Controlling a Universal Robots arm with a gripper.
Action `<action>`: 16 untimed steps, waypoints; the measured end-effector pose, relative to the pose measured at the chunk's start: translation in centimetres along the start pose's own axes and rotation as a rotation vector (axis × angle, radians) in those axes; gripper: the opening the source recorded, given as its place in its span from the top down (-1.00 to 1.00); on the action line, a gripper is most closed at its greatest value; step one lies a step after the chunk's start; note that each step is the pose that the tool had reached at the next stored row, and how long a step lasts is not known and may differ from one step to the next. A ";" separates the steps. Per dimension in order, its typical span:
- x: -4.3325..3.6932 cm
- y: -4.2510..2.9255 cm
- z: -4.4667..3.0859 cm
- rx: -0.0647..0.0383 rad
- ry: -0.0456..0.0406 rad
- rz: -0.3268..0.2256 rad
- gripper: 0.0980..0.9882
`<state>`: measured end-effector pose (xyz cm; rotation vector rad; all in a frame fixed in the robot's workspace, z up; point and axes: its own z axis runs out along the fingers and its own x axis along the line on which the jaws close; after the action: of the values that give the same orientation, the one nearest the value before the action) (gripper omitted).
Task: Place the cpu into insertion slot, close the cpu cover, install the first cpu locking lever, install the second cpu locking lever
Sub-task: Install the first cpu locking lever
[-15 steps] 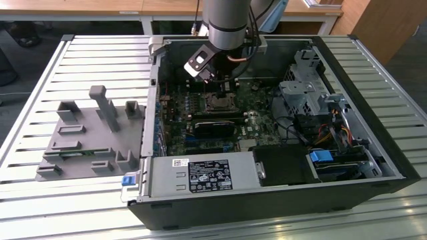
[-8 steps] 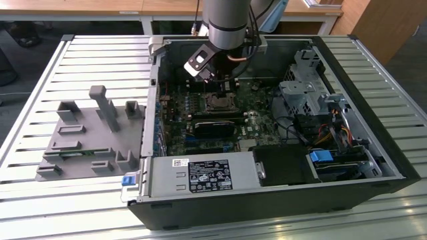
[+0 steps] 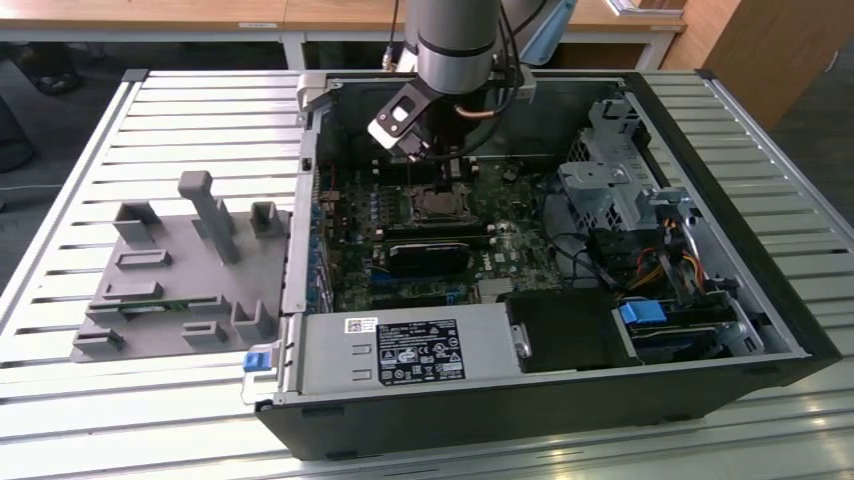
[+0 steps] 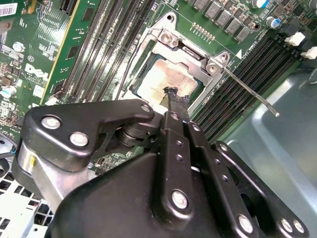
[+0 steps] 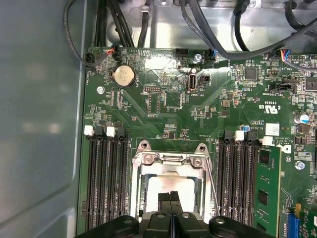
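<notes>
One cpu (image 5: pixel 161 184), one cover (image 5: pixel 171 161), seemingly closed.

Grey cylindrical arm (image 3: pixel 454 45) ends in a black jointed claw (image 4: pixel 174 99) (silver screws at every pivot).

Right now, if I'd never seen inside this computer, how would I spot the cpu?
Look inside the open black computer case for the green circuit board. Between its rows of long black memory slots sits a silver cpu cover. The cpu is the flat, pale, shiny square in its window, unlike the dark chips nearby.
</notes>
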<state>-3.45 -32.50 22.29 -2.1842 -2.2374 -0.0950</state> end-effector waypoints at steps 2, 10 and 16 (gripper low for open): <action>0.01 0.01 -0.21 0.000 -0.0002 0.000 0.98; 0.02 0.01 -0.41 0.000 -0.0005 0.000 0.98; 0.03 0.02 -0.67 0.000 -0.0009 0.000 0.98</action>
<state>-3.45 -32.50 22.96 -2.1847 -2.2378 -0.0940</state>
